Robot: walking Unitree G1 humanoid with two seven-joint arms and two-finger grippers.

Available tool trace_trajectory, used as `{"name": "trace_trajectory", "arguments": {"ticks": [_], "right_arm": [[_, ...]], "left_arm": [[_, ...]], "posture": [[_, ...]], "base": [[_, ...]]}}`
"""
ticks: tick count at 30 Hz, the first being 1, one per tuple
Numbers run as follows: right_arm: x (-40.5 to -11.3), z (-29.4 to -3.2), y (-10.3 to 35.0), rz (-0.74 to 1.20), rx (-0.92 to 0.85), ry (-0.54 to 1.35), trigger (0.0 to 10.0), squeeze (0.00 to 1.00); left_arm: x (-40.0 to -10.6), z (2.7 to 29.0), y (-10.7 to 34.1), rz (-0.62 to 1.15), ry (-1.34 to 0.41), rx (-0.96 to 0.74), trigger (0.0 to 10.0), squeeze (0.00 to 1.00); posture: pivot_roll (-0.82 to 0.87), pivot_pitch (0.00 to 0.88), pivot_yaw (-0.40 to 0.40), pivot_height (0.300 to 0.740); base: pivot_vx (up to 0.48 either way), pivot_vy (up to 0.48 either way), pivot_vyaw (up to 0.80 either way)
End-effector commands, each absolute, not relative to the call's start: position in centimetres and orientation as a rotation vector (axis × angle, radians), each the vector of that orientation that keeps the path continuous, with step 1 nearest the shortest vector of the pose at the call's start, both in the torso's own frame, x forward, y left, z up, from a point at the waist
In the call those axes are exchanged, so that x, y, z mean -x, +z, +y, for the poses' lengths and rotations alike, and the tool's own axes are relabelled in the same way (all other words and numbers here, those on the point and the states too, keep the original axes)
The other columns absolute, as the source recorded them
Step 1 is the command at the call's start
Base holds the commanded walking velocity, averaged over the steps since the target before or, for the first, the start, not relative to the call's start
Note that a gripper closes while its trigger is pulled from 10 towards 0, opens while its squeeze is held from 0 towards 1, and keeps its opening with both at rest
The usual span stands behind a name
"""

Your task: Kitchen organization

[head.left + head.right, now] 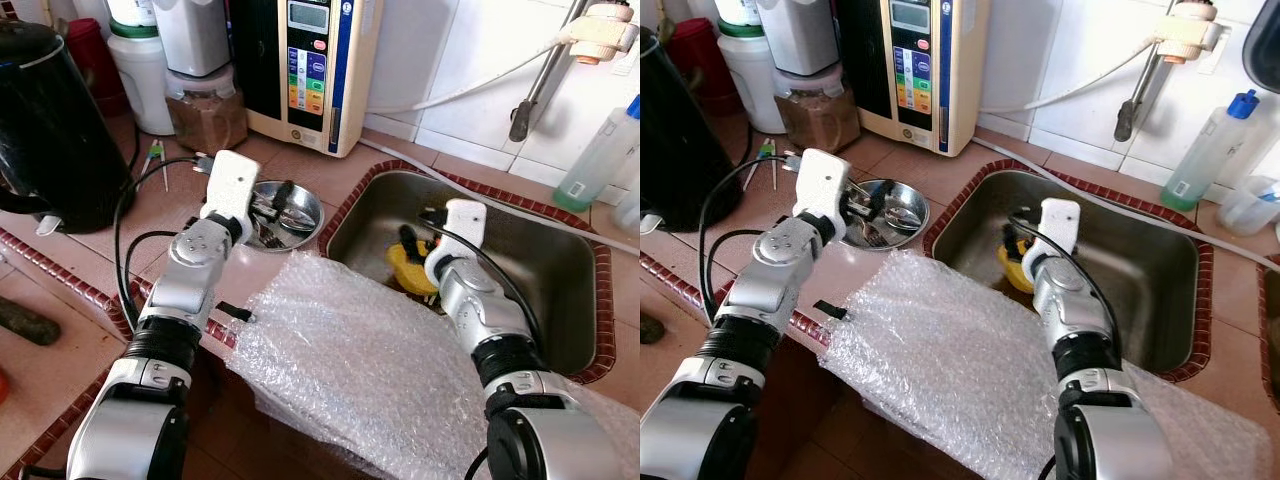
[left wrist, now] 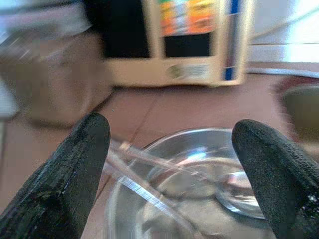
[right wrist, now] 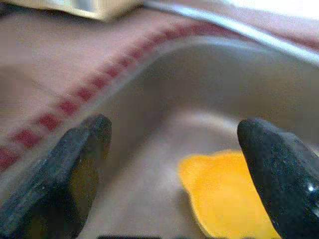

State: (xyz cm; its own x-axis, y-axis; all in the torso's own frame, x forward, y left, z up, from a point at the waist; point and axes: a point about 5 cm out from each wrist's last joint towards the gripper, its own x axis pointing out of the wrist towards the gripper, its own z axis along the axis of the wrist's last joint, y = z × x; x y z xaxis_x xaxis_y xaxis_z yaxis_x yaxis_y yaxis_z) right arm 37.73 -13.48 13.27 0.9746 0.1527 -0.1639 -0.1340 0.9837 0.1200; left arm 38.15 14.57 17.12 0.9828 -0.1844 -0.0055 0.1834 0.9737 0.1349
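A small steel bowl (image 1: 300, 215) holding cutlery stands on the brown tiled counter just left of the sink (image 1: 545, 265). My left gripper (image 1: 272, 207) hovers over the bowl's near side, open, with nothing between its fingers (image 2: 75, 169); the left wrist view shows the bowl (image 2: 189, 199) right below. My right gripper (image 1: 418, 238) reaches into the sink's left part, open and empty, just above a yellow object (image 1: 408, 268) on the sink floor. That yellow object (image 3: 229, 194) lies between and beyond the fingertips in the right wrist view.
A large sheet of bubble wrap (image 1: 350, 370) drapes over the counter's front edge between my arms. A black kettle (image 1: 50, 110) stands at left, jars (image 1: 205, 105) and a water purifier (image 1: 305, 65) at the back, a spray bottle (image 1: 600, 150) right of the sink.
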Motion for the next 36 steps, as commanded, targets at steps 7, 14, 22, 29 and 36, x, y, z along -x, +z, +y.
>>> {"name": "trace_trajectory", "arguments": {"ticks": [7,14,22,29,36], "right_arm": [[-37.7,-12.9,13.9,0.135,-0.091,0.198,10.0,0.0],[-37.4,-12.8,13.8,0.128,-0.087,0.216,10.0,0.0],[-37.3,-12.8,13.7,0.133,-0.087,0.214,10.0,0.0],[-37.3,-12.8,13.7,0.135,-0.086,0.213,10.0,0.0],[-37.4,-12.6,13.7,0.134,-0.085,0.218,10.0,0.0]], "left_arm": [[-38.6,14.2,16.5,0.092,-0.159,0.077,10.0,0.0],[-39.0,12.9,17.5,0.065,-0.182,0.116,10.0,0.0],[-39.1,12.8,17.4,0.107,-0.182,0.137,10.0,0.0],[-39.0,12.1,16.6,0.197,-0.165,0.298,10.0,0.0],[-38.8,11.7,15.8,0.254,-0.171,0.348,10.0,0.0]], "posture": [[-0.02,0.007,-0.053,0.74],[-0.03,0.007,-0.047,0.74],[-0.03,0.008,-0.044,0.74],[-0.03,0.005,-0.043,0.74],[-0.03,0.0,-0.041,0.74]], "base": [[0.0,0.0,0.0],[0.0,0.0,0.0],[0.0,0.0,0.0],[0.0,0.0,0.0],[0.0,0.0,0.0]]}}
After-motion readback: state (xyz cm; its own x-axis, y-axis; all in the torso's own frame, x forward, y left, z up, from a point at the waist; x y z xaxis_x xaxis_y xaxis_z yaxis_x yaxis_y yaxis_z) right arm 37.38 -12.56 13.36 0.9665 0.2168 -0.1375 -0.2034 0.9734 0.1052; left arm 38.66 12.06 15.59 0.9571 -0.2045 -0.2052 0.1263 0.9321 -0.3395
